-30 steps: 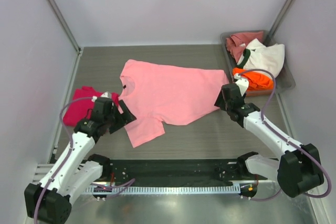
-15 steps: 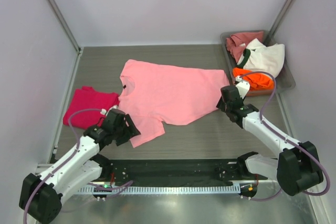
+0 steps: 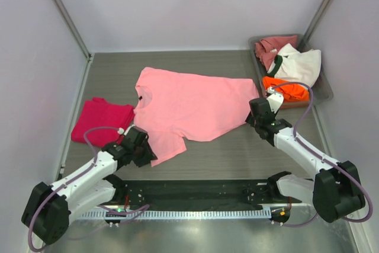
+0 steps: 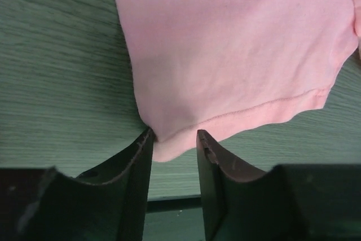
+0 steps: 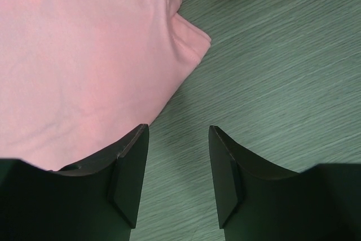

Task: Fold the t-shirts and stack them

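The light pink t-shirt (image 3: 189, 108) lies flat on the counter (image 3: 231, 158). Left claw (image 4: 174, 138) sits half-narrow astride the sleeve corner w/ no firm pinch yet; right claw (image 5: 177, 134) is half-wide over bare counter just beside the hem corner. Best approach IMO: shift right claw onto the hem, pinch both corners fully, lift evenly; no brands/text legible.

No text, label or number can be read anywhere.
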Available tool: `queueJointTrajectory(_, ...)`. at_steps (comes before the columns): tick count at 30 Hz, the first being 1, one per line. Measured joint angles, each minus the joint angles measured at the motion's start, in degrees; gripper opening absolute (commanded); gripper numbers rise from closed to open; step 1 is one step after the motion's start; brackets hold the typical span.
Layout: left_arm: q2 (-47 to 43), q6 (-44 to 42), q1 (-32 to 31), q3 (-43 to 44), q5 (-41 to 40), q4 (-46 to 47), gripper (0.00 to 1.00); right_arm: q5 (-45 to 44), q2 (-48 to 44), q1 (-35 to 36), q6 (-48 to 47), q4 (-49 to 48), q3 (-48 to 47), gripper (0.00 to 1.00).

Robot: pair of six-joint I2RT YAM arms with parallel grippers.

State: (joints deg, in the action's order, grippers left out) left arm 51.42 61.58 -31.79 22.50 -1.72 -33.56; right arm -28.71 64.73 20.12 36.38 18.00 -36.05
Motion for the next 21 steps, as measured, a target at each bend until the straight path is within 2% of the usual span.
queueJointTrajectory(2,0.74,0.57,-0.57,-0.31,0.02,1.20,0.26,-0.15,0.00,0.00,0.02,0.00,0.13,0.52)
queueJointTrajectory(4,1.79,1.38,-0.96,-0.52,0.31,2.64,0.06,-0.28,-0.02,0.00,0.07,-0.07,0.39,0.52)
queueJointTrajectory(5,2.23,1.40,-1.14,-0.63,0.31,3.48,0.00,-0.33,-0.02,0.00,0.07,-0.04,0.50,0.52)
queueJointTrajectory(9,2.10,1.03,-1.25,0.39,-0.35,3.26,0.00,-0.42,-0.02,-0.11,0.07,-0.04,0.76,0.52)
queueJointTrajectory(11,1.88,0.55,-1.07,3.85,-1.22,1.14,0.00,-0.39,-0.02,-0.13,0.04,-0.04,0.76,0.52)
queueJointTrajectory(17,5.77,-4.79,5.86,26.03,-0.31,-0.70,0.00,0.37,0.92,-0.37,0.00,-0.68,0.79,0.52)
queueJointTrajectory(21,12.74,-6.60,12.13,35.28,2.84,1.70,0.00,1.86,3.78,-0.37,0.00,-1.64,0.79,0.51)
